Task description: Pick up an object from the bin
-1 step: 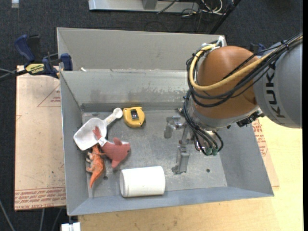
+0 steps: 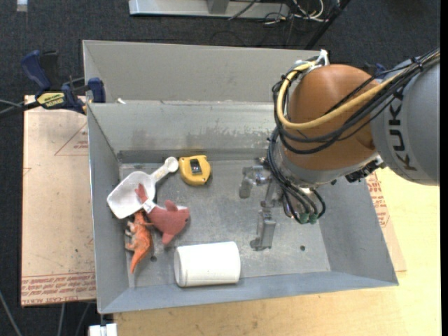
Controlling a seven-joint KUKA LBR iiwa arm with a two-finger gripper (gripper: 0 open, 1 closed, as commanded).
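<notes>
Grey metal bin (image 2: 210, 128), things gathered toward its left wall: the gripper (image 2: 255, 208) hangs over bare floor right of centre, fingers (image 2: 264, 233) spread and empty, seemingly readied to grasp; nearest lie a white roll (image 2: 207, 263) at the front edge and a yellow tape measure (image 2: 194, 169) near the back.

Reads "KUK" in large black letters on the grey arm (image 2: 418, 128) at the right, turned sideways along the casing and cut off at the picture's edge. Carries a small dark label on the yellow tape measure (image 2: 194, 169) by the back wall of the bin (image 2: 210, 121), too small to make out.
</notes>
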